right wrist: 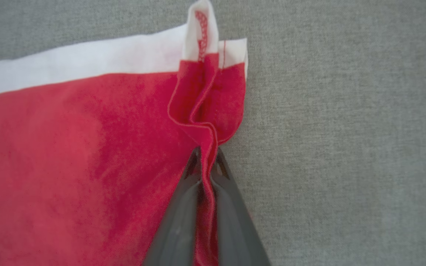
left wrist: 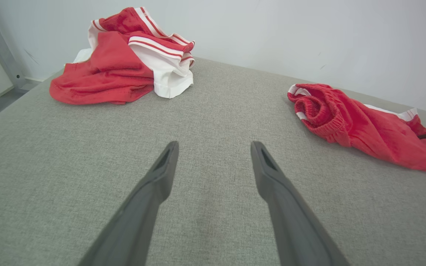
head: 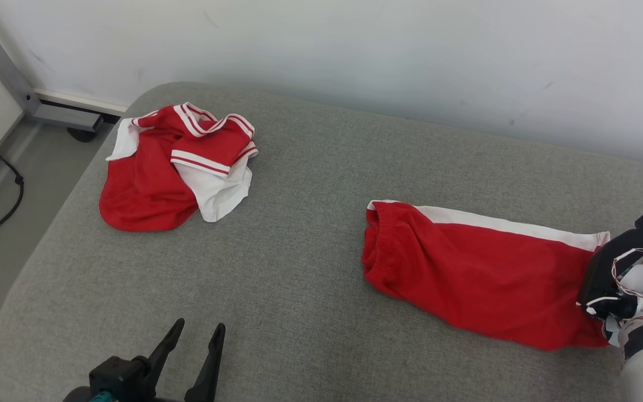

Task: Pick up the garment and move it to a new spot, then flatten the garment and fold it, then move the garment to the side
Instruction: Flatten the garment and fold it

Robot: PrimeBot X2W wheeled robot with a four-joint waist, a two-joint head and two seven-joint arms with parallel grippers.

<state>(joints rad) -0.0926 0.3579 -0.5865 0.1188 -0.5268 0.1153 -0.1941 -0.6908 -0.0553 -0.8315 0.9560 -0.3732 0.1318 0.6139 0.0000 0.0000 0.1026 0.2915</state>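
At the far left of the grey padded surface lies a crumpled red-and-white jersey, with the left gripper nearer the robot, fingers spread and empty. To the right the red shorts lie stretched out, their leg hem pinched by the right gripper. The next move likely calls for a release of this thin pinch.

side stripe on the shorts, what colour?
White, running along the red shorts; the head view shows it best.
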